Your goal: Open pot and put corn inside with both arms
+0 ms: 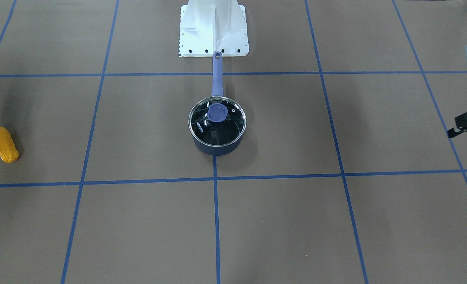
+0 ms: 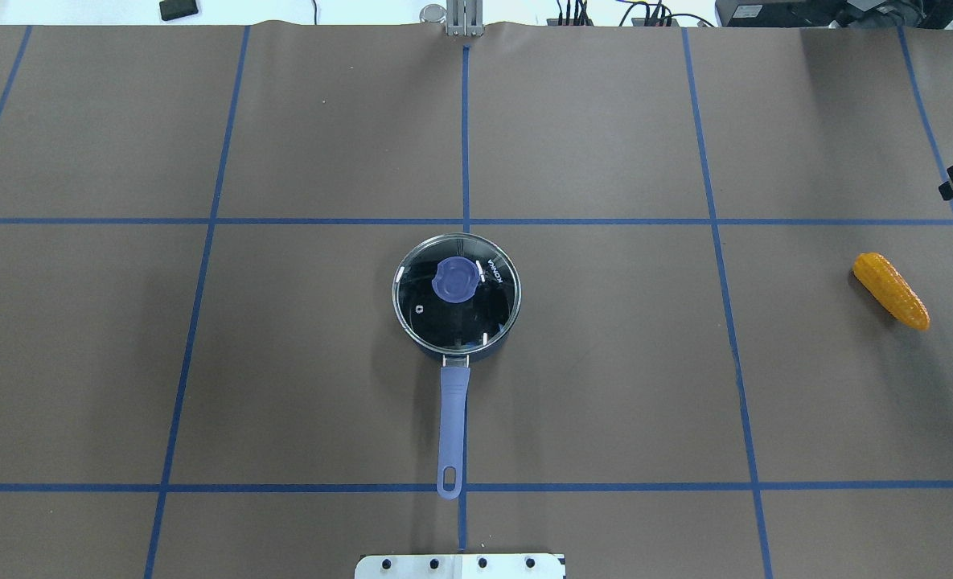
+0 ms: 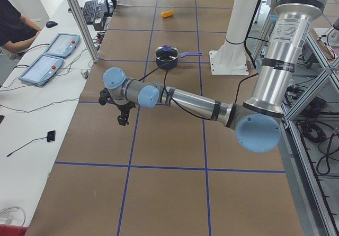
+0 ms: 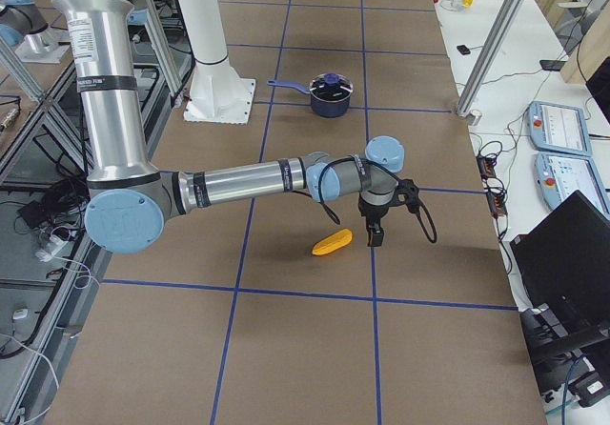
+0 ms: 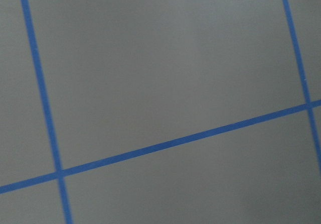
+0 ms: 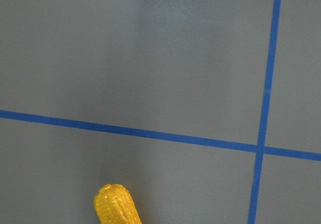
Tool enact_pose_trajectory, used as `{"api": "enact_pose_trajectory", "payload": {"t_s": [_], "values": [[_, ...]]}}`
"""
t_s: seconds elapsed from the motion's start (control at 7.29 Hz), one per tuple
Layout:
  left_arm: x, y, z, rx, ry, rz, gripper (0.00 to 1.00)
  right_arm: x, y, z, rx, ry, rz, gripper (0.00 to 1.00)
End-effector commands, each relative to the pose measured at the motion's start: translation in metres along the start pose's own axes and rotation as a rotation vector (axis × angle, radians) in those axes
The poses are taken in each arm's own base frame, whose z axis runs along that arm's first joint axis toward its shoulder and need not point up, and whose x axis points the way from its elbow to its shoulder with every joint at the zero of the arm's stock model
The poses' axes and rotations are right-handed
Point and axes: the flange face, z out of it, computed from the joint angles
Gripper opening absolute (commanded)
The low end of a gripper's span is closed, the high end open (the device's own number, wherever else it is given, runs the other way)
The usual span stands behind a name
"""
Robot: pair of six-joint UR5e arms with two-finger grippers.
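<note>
**Lid on the pot, corn far out on the right**

Nearest the robot is its white base plate (image 2: 460, 567). The pot's long handle (image 2: 453, 426) points straight back at it. That leaves both sides of the pot free for the arms. The pot (image 1: 217, 150) sits in the middle of the table (image 2: 283, 362). Its glass lid (image 2: 444, 326) is on, with a blue knob (image 2: 456, 279) on top. I think the lid has to come off first.

The corn (image 2: 890, 291) lies flat, far out to the right, well apart from the pot. A bit farther off, the right gripper (image 4: 375, 239) hangs above the table near the corn. That looks like a good spot to go down for it. The left gripper (image 3: 123, 120) hangs far out to the left, well apart from the pot. Neither one has the corn or the lid.

Some things are hard to see. The top view shows only a black bit of each gripper at its edges, and the side views are small. Still, the jaws are wide open on both. The right wrist camera sees just one tip of the corn. The left one sees only table and blue tape lines (image 5: 165, 146). The lid's glass is dark, so the inside of the pot is hidden.
</note>
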Motion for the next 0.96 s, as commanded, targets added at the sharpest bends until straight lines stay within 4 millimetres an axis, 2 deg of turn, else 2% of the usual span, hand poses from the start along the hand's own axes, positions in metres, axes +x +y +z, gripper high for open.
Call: {"api": "enact_pose_trajectory", "payload": {"t_s": [0.0, 0.14, 0.41, 0.55, 0.69, 0.82], "values": [[0.144, -0.049, 0.008, 0.008, 0.063, -0.029, 0.99, -0.003, 0.004, 0.005, 0.019, -0.017, -0.047, 1.00], [0.189, -0.063, 0.005, 0.029, 0.063, -0.073, 0.99, -0.005, 0.011, 0.012, 0.039, -0.031, -0.087, 1.00], [0.286, -0.073, 0.031, 0.019, -0.002, -0.095, 1.00, -0.008, 0.021, 0.023, 0.027, -0.052, -0.096, 1.00], [0.338, -0.077, 0.035, 0.004, -0.052, -0.085, 1.00, -0.005, 0.029, 0.029, 0.021, -0.051, -0.099, 1.00], [0.387, -0.078, 0.032, -0.006, -0.091, -0.076, 1.00, -0.003, 0.041, 0.038, 0.023, -0.055, -0.113, 1.00], [0.441, -0.070, 0.038, 0.000, -0.120, -0.100, 1.00, -0.002, 0.051, 0.044, 0.042, -0.061, -0.131, 1.00]]}}
